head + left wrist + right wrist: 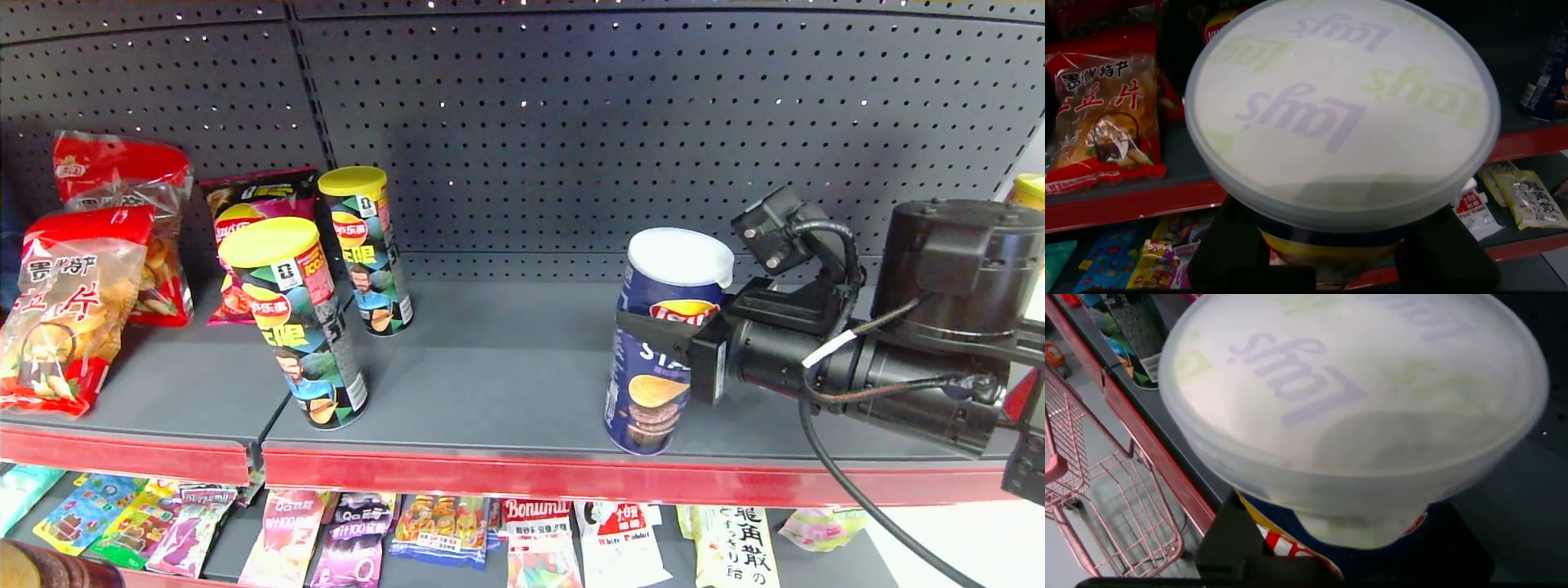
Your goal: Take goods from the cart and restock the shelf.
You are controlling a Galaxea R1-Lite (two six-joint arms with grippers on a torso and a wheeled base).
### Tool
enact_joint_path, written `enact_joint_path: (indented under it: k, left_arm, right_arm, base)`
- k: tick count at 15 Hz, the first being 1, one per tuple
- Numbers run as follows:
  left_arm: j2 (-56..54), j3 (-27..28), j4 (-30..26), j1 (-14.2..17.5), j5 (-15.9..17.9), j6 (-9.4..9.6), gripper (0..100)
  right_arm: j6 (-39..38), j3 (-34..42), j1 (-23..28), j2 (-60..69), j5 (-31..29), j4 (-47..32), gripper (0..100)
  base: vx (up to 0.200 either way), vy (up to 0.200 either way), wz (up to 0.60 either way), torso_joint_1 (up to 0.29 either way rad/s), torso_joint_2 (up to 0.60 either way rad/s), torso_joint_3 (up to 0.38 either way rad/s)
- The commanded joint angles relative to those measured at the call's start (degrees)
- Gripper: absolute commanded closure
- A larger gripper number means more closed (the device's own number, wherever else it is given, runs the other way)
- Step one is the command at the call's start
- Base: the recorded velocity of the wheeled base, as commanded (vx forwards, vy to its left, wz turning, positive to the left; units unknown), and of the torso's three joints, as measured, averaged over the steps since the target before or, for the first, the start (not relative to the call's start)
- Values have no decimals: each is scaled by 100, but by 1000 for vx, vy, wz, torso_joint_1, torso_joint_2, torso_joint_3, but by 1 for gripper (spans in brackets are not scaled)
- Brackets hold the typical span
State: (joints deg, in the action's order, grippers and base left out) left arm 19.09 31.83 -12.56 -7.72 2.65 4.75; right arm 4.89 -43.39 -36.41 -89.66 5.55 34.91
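Note:
A blue chip can with a white lid stands upright on the grey shelf, close to its red front edge. My right gripper is shut on the can's middle from the right side. Seen from the right wrist, the same can's lid sits above the dark fingers. My left gripper is shut on a second chip can with a yellow body and a pale lid, held in front of the shelves.
Two yellow-lidded cans and several chip bags fill the shelf's left part. Bare shelf lies between them and the blue can. Snack packets line the lower shelf. A pink cart stands beside the shelf edge.

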Motion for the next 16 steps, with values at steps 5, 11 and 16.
enact_joint_path:
  k: [5, 11, 16]
  left_arm:
    - [7, -1, -1, -2, -1, -1, 100]
    - [7, 7, -1, -2, 8, -1, 100]
    - [-2, 7, -1, -2, 17, -1, 100]
  right_arm:
    - [82, 234, -15, -16, -27, 235, 0]
    - [47, 287, -129, 142, -159, 235, 0]
    - [-155, 1069, -358, 1118, -599, 226, 0]
  base:
    - [0, 0, 0, 0, 0, 0]
    - [0, 0, 0, 0, 0, 0]
    - [0, 0, 0, 0, 0, 0]
